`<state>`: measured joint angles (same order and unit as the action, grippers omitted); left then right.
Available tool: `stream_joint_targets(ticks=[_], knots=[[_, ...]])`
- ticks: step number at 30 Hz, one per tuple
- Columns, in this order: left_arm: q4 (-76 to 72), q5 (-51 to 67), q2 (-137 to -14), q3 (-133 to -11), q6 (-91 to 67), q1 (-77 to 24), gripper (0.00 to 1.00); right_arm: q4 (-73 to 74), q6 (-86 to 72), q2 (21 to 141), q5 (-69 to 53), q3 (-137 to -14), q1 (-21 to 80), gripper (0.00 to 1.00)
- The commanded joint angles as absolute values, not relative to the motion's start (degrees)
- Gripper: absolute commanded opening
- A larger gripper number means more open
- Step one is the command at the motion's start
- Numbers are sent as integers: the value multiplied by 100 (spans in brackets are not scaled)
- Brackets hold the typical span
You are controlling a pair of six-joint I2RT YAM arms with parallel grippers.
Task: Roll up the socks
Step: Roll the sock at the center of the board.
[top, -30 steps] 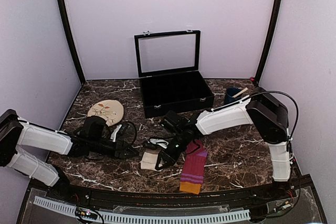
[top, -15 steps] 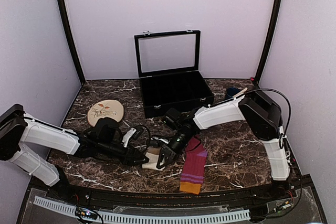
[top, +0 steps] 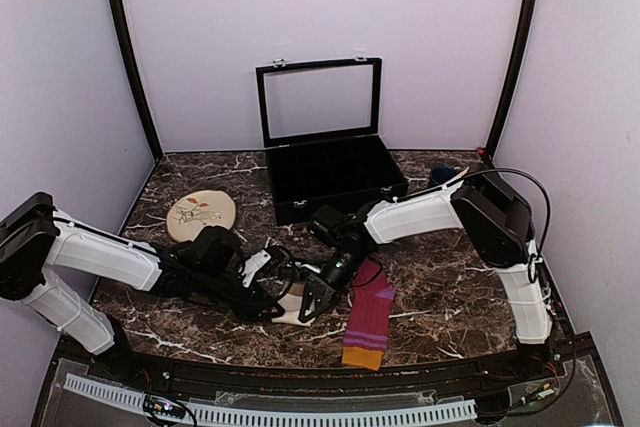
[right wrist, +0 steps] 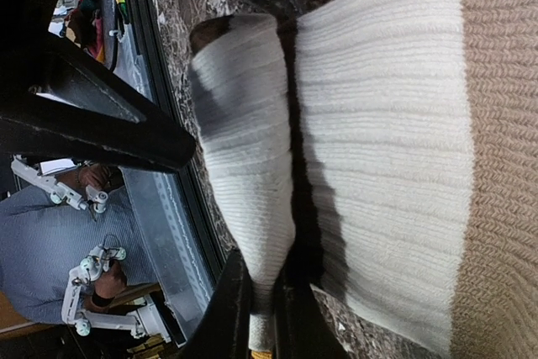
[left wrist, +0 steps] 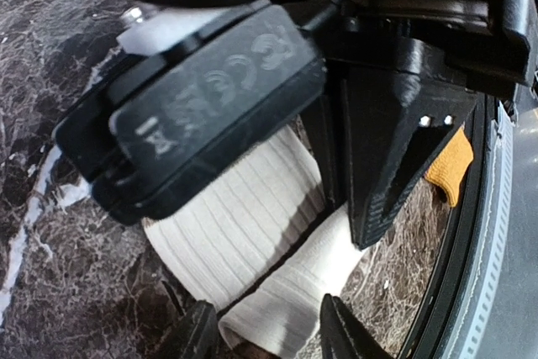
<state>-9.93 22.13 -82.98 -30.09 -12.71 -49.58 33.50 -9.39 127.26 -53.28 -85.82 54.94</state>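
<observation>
Swinging in from the left since the earlier view, the left tool (left wrist: 267, 329) had reached the cream ribbed fabric sock with brown bands (left wrist: 244, 216), which lay partly folded at the near middle of the dark marbled bench (top: 440, 297). Its jaws stood apart, straddling the sock's folded near edge and, as far as could be judged, not yet pinching it. The right tool (right wrist: 256, 308) was clamped together on that same thin fold, just beside the left one. Just to the right lay the magenta-and-purple striped fabric sock with an orange cuff (top: 366, 319), flat and unrolled. Well beyond sat the round beige floral disc (top: 201, 213) on the left and the open black lidded case (top: 335, 175) at the far middle. With both tools crowded on one small fold, they could knock together. The left could also close on a single layer and drag the roll loose, and the slack knit might spring open if the right let go too soon.
</observation>
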Motion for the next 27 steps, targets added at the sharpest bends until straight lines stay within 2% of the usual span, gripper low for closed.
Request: stream_joint_targets(ticks=[1,7,18,27], knots=[[-729,2324,-8347,-3182,-961,-5035,44,3515,-833,12875,-5468,-8717,5432,0],[-609,2508,-8438,-3217,-839,-5118,44,3566,-801,12928,-5484,-8751,5407,0],[-400,2594,-8781,-3365,-654,-5285,36,3707,-730,13028,-5513,-8835,5370,0],[-209,2683,-9170,-3563,-506,-5360,14,3868,-668,13129,-5495,-8978,5338,0]])
